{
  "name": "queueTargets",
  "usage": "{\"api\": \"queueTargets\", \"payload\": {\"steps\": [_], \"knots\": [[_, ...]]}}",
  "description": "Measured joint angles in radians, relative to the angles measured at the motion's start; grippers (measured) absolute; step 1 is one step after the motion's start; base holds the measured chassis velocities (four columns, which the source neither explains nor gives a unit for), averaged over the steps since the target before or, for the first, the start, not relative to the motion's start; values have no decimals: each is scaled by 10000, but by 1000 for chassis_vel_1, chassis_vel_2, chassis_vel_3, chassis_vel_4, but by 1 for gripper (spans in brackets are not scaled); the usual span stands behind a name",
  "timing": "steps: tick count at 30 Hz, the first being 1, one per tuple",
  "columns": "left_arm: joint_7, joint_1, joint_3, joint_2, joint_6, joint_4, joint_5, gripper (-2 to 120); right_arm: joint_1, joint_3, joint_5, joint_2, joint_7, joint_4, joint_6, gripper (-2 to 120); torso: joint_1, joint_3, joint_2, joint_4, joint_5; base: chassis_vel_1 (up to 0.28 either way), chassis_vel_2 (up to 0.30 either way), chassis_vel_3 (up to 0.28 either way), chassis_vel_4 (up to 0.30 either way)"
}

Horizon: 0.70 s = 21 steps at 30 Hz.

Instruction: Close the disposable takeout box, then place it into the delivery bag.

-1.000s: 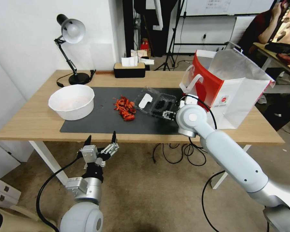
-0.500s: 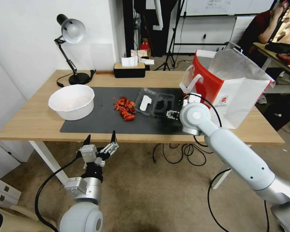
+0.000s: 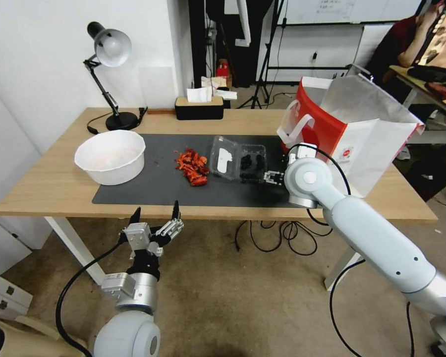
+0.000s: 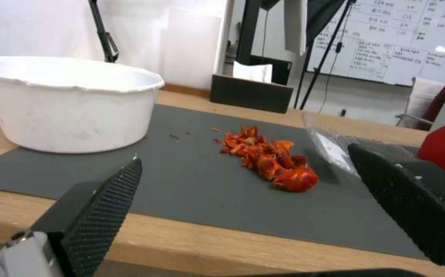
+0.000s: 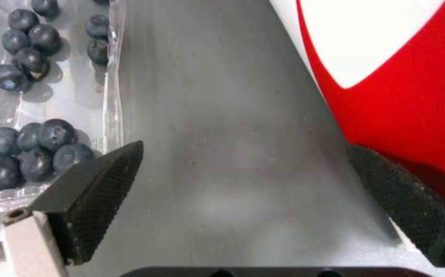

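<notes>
On the wooden table (image 3: 49,186), the delivery bag (image 3: 366,144) stands open at the right end, touching the dark mat (image 3: 158,186). The white bowl (image 3: 110,156) sits at the mat's left, well apart. The takeout box (image 3: 240,161) lies open mid-mat, between the bag and red scraps (image 3: 192,166). The right gripper (image 5: 243,184) spreads wide between box and bag; the left gripper (image 3: 153,218) is held just in front of the table edge, wide too.
</notes>
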Motion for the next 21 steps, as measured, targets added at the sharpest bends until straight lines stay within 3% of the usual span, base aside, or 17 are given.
{"api": "queueTargets", "payload": {"steps": [15, 21], "knots": [[0, 34, -41, 55, -27, -47, -10, 100, -94, 50, -237, 57, -381, 127, 58, 100, 0, 0, -3, 0, -1, 0, 0, 0, 0], [-4, 7, -54, 69, -31, -44, -42, 100, -400, 44, -1542, -17, -1515, 518, 424, 100, 0, 0, -1, 0, 0, 0, 0, 0, 0]]}}
